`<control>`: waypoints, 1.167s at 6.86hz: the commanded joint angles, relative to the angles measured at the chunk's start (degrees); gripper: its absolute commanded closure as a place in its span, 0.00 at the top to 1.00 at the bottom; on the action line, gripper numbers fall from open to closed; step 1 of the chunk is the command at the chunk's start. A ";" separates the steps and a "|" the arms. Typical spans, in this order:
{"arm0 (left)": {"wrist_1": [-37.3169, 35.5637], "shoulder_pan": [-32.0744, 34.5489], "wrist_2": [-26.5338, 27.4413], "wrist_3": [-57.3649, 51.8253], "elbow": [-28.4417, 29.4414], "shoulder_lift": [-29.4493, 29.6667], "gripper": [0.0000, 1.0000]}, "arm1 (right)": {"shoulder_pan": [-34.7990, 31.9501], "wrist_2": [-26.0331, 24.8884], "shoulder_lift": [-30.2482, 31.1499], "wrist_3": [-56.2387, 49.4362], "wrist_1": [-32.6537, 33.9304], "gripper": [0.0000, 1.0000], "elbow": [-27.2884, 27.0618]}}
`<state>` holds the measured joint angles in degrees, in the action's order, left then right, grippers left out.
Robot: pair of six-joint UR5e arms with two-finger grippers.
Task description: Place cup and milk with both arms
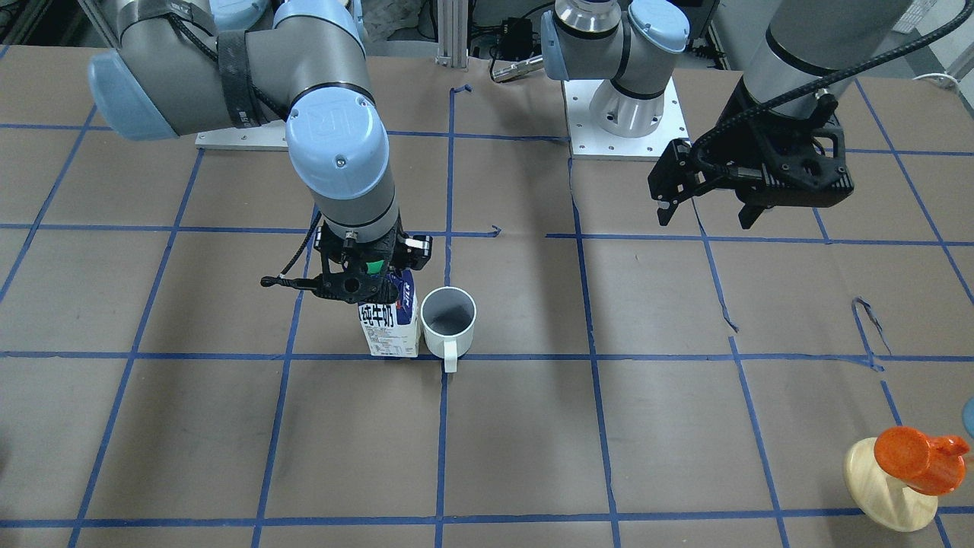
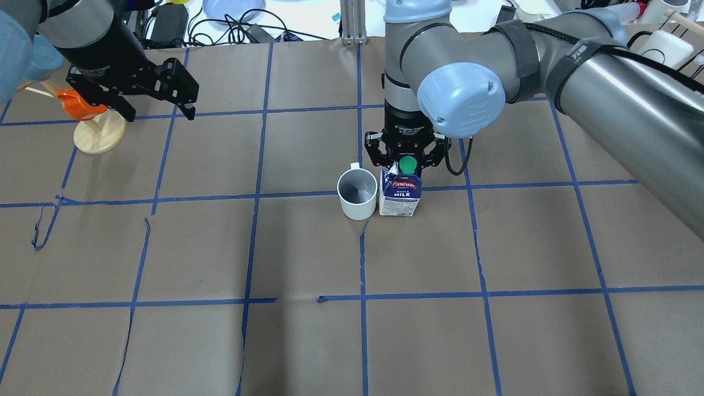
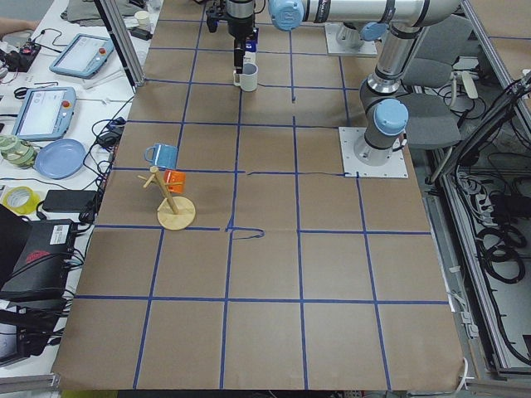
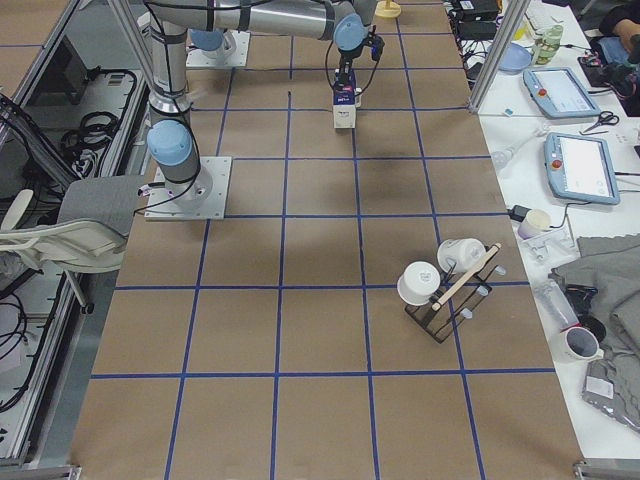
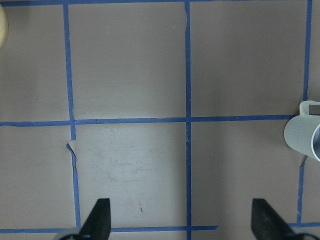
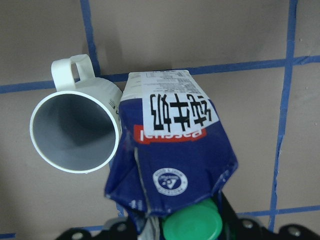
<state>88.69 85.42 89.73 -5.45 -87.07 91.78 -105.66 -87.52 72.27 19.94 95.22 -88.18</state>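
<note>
The white cup [image 2: 357, 193] stands upright near the table's middle, handle pointing away from the robot. The milk carton [image 2: 400, 193] stands right beside it, touching or nearly touching. In the front view the cup [image 1: 449, 316] is right of the carton [image 1: 389, 329]. My right gripper [image 2: 407, 159] reaches down from above and is shut on the carton's gable top by the green cap. Its wrist view shows the carton [image 6: 175, 145] and cup [image 6: 75, 135] from above. My left gripper [image 2: 159, 115] is open and empty, raised far to the left. Its wrist view catches the cup's edge [image 5: 305, 137].
An orange cup [image 2: 74, 104] hangs on a pale wooden stand [image 2: 99, 137] just behind my left gripper. A blue mug [image 3: 162, 154] hangs on the same stand. A dark rack with white mugs [image 4: 450, 285] stands near the table's right end.
</note>
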 commanded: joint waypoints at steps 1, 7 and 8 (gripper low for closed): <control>0.00 0.01 0.00 0.00 -0.03 0.07 1.00 | -0.07 -0.98 -0.29 -0.77 0.06 0.77 -0.06; 0.00 0.01 0.00 0.00 -0.03 -0.02 1.00 | 3.07 -1.95 4.35 -2.09 -5.89 1.00 8.53; 0.00 0.01 0.09 0.00 0.05 -0.02 1.00 | 6.05 -1.26 7.33 -3.75 -6.09 1.00 9.34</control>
<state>88.68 85.43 89.76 -5.45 -87.09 91.75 -102.48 -89.22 76.56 17.79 90.40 -80.62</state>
